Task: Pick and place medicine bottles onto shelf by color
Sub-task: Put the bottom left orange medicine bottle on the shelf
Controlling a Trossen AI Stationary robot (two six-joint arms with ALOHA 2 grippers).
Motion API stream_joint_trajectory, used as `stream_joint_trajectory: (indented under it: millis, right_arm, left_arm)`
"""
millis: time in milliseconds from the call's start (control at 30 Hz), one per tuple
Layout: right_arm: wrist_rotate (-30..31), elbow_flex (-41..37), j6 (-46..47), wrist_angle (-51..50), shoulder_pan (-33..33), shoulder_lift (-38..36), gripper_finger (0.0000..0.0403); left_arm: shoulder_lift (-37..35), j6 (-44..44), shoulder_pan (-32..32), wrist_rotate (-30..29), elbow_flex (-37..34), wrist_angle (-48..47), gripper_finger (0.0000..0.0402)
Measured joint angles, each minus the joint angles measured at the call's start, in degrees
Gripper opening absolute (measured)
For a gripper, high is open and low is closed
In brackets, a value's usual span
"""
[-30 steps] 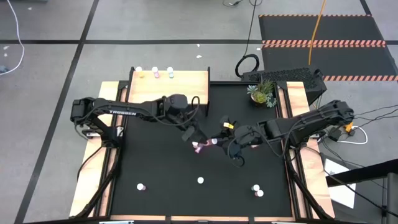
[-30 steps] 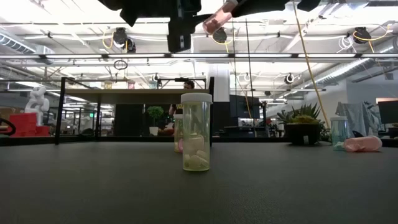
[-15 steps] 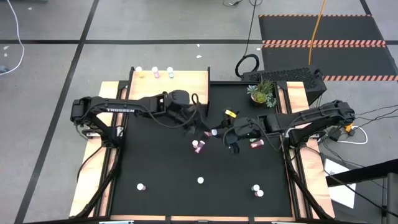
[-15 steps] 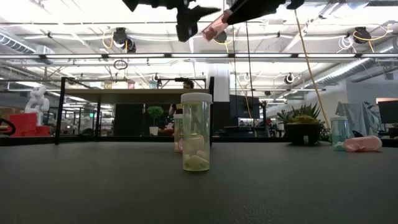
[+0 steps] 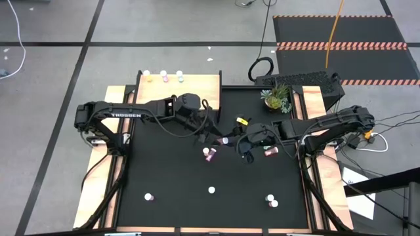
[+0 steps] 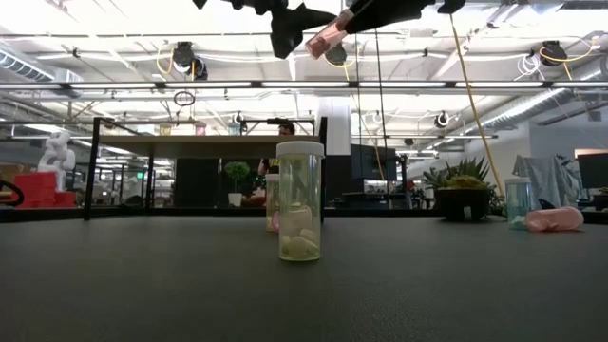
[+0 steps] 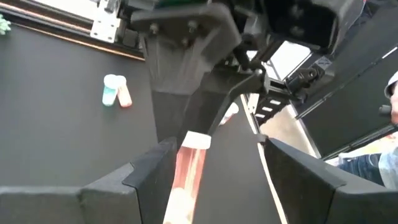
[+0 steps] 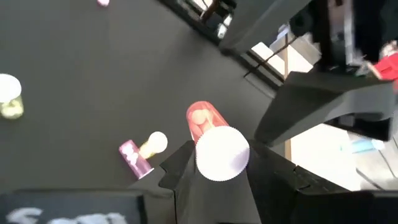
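A pink medicine bottle with a white cap hangs in the air above the mat's middle, between the two grippers. My right gripper reaches in from the table's right and is shut on it. My left gripper comes from the left and is open; in the left wrist view its fingers stand on either side of the bottle's pink body. The light-wood shelf stands at the far left and carries three bottles. My right gripper pinches the bottle at its white cap end between the two fingers, coming nearly level from the table's right. The bottle is lifted clear, and its pink body sticks out of the fingers toward the left gripper, tilted slightly down. My left gripper: whether a finger touches the body, I cannot tell.
On the mat lie or stand a magenta bottle, a pink one on its side, and three along the near part. A pale bottle stands upright mid-mat. A potted plant sits far right.
My left gripper has risen and moved toward the far edge, turning from pointing down to nearly level, and now brackets the bottle's free end. My right gripper has carried the bottle a little toward the far edge, which uncovers the pink bottle lying on the mat.
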Motion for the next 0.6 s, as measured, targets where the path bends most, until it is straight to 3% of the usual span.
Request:
stream_joint_trajectory:
  millis: [333, 600]
  right_arm:
    - [-0.4, 0.0, -1.6, 4.8, 0.0, 0.0, 0.0125]
    - [-3.0, 0.0, -1.2, 7.3, -1.3, 0.0, 0.0125]
  left_arm:
    - [0.1, 0.5, 0.0, -2.3, 0.0, -1.8, 0.0243]
    - [0.1, -0.3, 0.0, -0.8, 0.0, -1.8, 0.0243]
